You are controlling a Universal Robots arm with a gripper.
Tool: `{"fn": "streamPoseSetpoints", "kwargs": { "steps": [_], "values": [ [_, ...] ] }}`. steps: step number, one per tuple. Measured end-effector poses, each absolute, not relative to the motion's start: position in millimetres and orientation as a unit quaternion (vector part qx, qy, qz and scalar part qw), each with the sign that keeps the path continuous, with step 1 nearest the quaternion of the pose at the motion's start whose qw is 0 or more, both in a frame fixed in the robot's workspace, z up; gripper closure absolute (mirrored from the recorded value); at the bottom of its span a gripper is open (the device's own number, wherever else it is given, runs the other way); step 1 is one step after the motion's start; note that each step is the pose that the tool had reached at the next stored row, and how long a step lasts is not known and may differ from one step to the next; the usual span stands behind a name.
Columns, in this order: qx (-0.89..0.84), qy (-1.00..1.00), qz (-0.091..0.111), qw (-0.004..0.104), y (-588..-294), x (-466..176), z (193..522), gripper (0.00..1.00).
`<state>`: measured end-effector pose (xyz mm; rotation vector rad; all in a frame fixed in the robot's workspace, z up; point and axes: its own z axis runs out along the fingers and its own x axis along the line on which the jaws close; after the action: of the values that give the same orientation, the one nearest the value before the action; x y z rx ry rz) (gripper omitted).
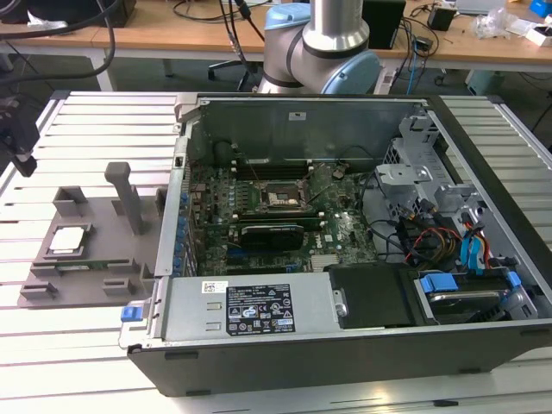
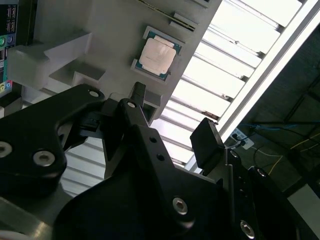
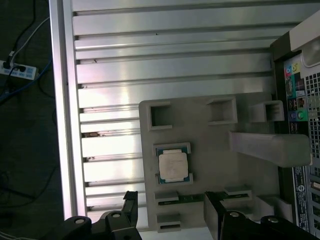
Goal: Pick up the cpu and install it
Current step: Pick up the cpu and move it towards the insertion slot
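The cpu (image 1: pixel 67 240) is a small square chip with a silvery top, lying flat in a recess of the grey holder plate (image 1: pixel 95 267), to the exterior view's left of the open computer case (image 1: pixel 345 345). In both wrist views the cpu (image 3: pixel 173 165) (image 2: pixel 157 54) lies bare with nothing touching it. My gripper (image 3: pixel 172 207) (image 2: pixel 171 105) hangs above the holder plate, a little off to one side of the chip. It is open, and its two black fingers (image 3: pixel 130 202) have nothing between them. In the exterior view the gripper (image 1: pixel 19 138) is a dark shape at the far left edge.
Inside the case, the motherboard's dark socket frame (image 1: pixel 280 197) sits just behind a long black expansion card (image 1: pixel 272 233). A grey upright post (image 1: pixel 129 197) rises from the holder plate next to the cpu. The slatted aluminium table (image 3: pixel 175 65) ends near a power strip (image 3: pixel 20 71) on the floor.
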<state>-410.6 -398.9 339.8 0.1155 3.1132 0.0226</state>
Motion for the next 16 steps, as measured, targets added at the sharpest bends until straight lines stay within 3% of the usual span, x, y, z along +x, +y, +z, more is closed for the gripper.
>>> {"fn": "streamPoseSetpoints", "kwargs": {
  "steps": [16],
  "values": [
    [0.037,0.999,0.007,0.013,-398.9,-410.6,337.1,0.36]
  ]
}}
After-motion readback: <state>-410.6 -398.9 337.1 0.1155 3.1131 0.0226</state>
